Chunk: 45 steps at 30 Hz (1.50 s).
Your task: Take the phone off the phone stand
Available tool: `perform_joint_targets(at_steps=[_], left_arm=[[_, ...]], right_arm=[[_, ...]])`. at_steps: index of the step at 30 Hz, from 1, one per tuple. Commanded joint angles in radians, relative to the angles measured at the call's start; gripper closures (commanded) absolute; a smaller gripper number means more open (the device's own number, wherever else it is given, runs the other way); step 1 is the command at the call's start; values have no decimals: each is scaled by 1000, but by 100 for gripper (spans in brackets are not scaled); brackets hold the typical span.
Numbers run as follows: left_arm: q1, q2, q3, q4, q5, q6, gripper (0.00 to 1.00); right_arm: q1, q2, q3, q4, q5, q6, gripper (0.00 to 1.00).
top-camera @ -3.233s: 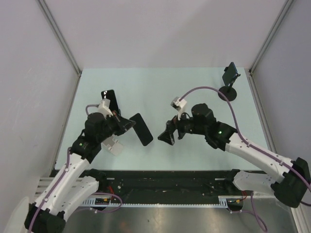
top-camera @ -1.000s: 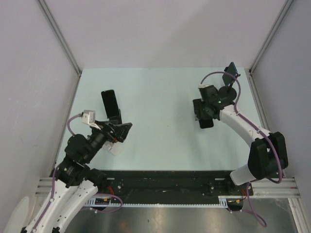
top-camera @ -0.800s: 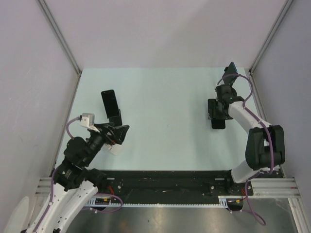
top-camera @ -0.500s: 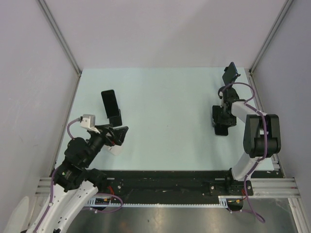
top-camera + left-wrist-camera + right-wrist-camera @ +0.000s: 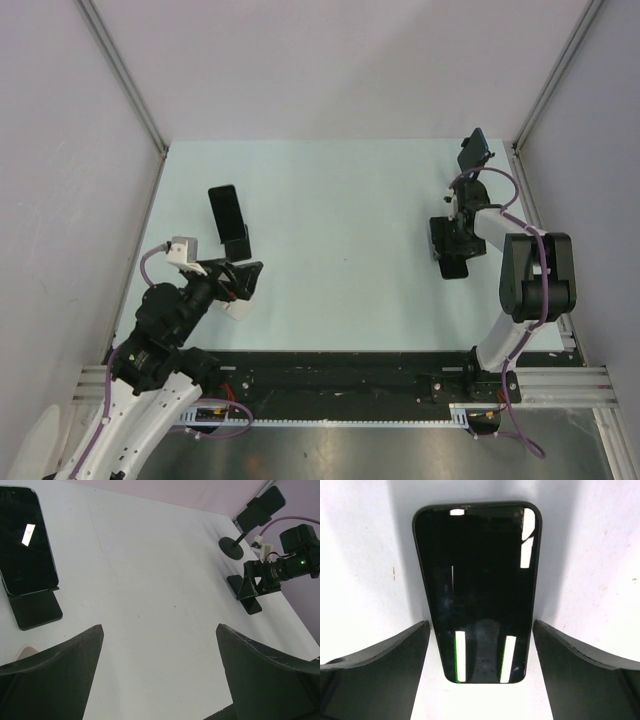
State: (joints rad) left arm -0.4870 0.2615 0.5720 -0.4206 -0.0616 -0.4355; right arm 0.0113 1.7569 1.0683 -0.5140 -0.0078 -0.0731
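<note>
The phone (image 5: pixel 477 590) lay flat and screen-up on the worktop (image 5: pixel 340 200) near its right edge, between the spread fingers of the right end effector (image 5: pixel 479 622), which stood open with pale worktop showing on both sides of the handset. Only the right wrist camera showed the phone whole. From overhead the wrist covered most of it, leaving its near end in sight. The phone stand (image 5: pixel 261 507), a pole on a round base, stood in the far right corner, and neither view made clear whether its dark holder carried anything. Near the left edge a second phone (image 5: pixel 25 540) leaned on a wedge stand (image 5: pixel 35 611), cut off by the left wrist frame. The left end effector (image 5: pixel 159 627) hung open and empty.
</note>
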Motion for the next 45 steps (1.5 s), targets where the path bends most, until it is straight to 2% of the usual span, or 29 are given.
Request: perform_joint_targets(at_steps=[1,4,7,15,19,25,30,39,45], left_arm=[[-5,5,0,-1,-21,1,0],[-5,16,3,-9,-29,-12,0],[-4,28,6,-30,-55,-43,0],[-4,91,57,-162,-211,-112,0],[-4,122,84,-224,-291,-121,0],[-2,162,118,-337,-418,-155,0],[10,199,135,-392,-480,-206,0],[130,301,85,-402,-515,-315,0],[131,367,77,-396,-530,-443,0]], right_arm=[[25,50,-16,14,9,-22,5],[49,29,-16,14,60,-11,0],[73,-20,-18,9,103,10,0],[182,-275,-16,-12,193,68,0],[284,-379,-16,-24,259,137,0],[418,-506,-16,-5,192,231,0],[542,-536,-16,54,157,262,0],[740,-485,-24,80,132,225,0],[793,-467,-48,107,95,205,0]])
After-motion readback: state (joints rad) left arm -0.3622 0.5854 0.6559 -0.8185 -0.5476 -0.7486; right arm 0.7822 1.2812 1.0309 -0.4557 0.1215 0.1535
